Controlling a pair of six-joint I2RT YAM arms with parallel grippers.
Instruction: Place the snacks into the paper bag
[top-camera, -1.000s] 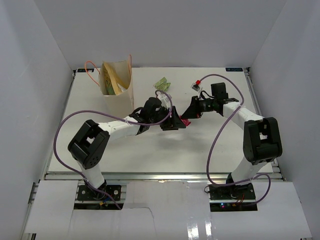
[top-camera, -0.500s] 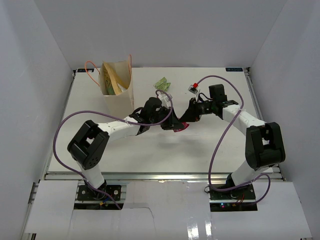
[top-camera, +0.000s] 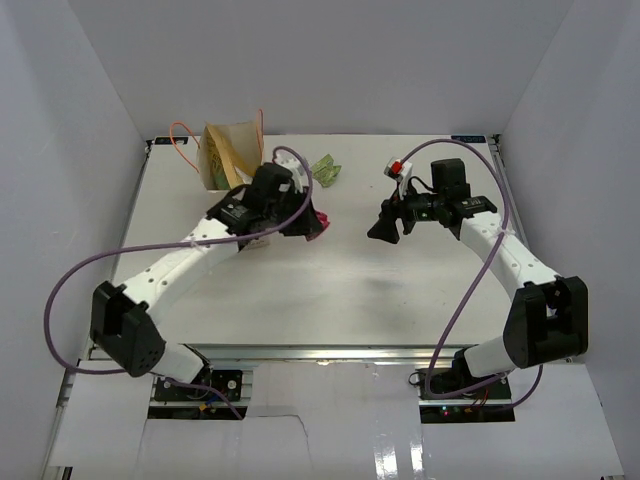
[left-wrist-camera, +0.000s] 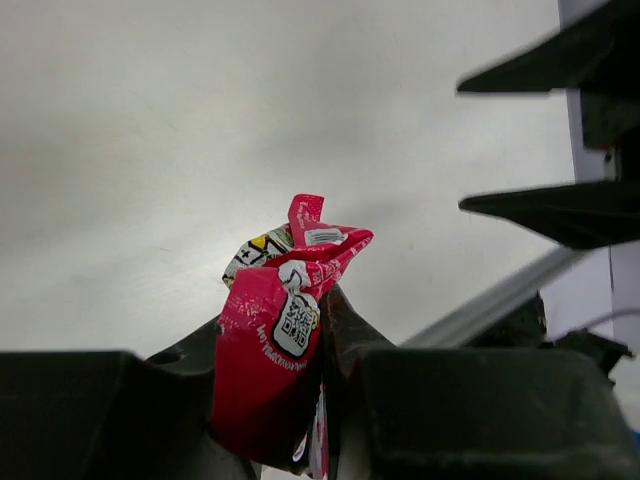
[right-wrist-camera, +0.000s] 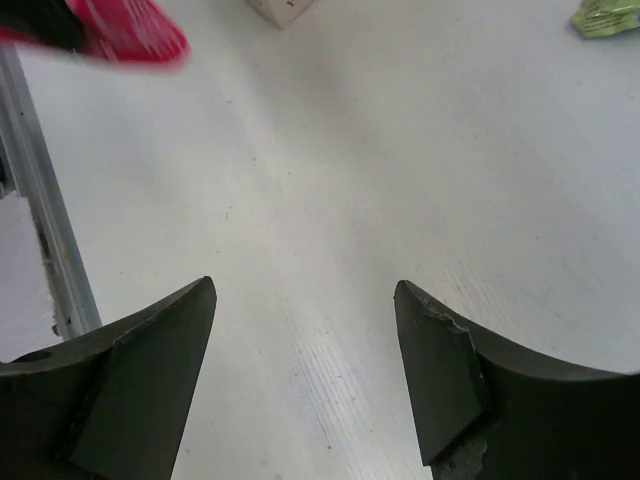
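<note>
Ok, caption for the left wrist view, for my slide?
Left jaws clamped on a crumpled pink-red snack packet, with the white table behind.

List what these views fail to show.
Bag contents: top view, walls hide most.
Bag's base: top view, left arm covers it.
Pink packet, lower half: left wrist view, left pincer clamps over it.
Green packet: right wrist view, cut off at the edge.
</note>
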